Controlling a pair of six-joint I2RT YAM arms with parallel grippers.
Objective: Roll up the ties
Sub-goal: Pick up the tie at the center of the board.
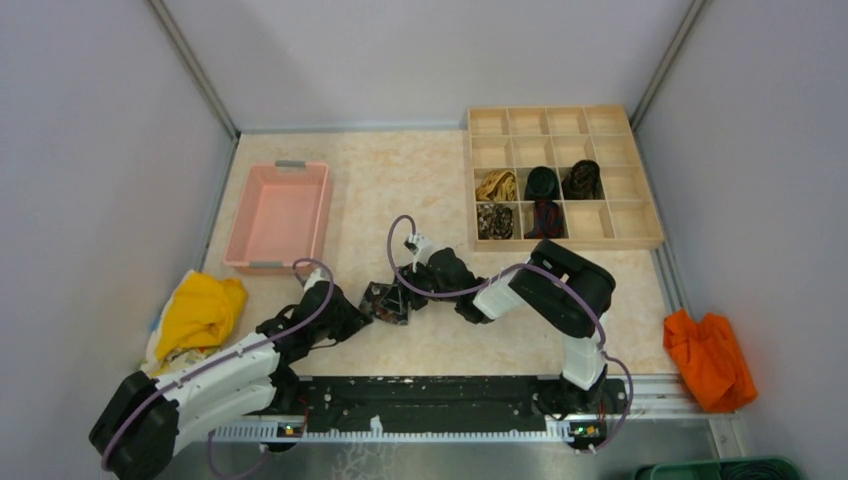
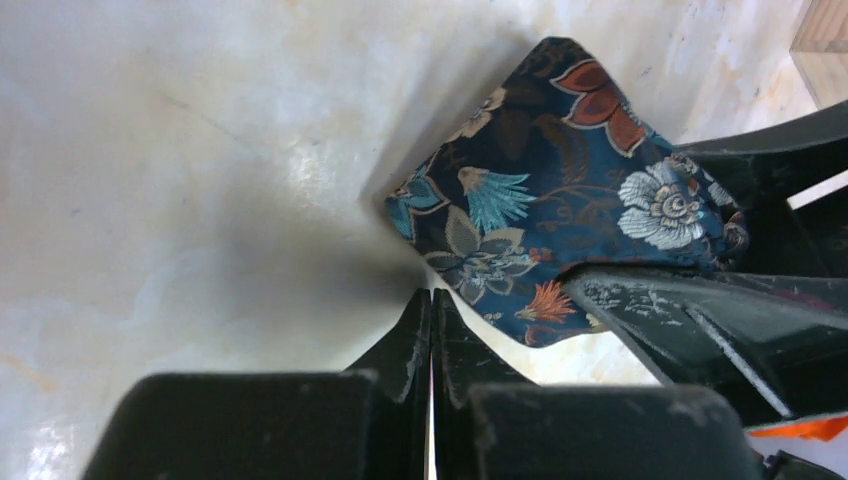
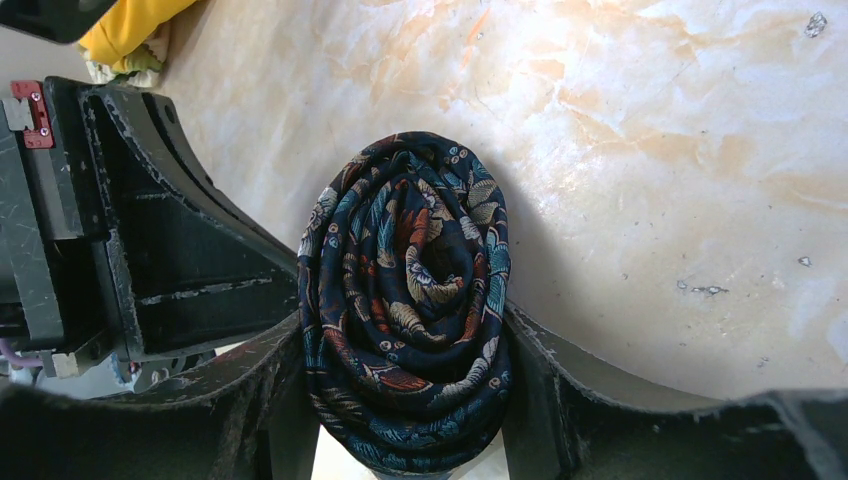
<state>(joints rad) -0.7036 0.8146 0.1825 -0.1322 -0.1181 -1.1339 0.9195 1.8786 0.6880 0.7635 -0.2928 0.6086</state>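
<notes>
R gripper [image 3: 405,330] pinches the rolled floral tie [image 3: 405,250] betw. both fingers, low on the table [image 1: 430,180], approx. centre. L gripper [image 2: 431,310] has tips pressed together, empty, just beside that tie.

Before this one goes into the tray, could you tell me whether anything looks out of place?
The dark floral fabric necktie coil in the right gripper is tidy, but its wide pointed end seems to stick out loose from the roll instead of lying wrapped flat.
</notes>
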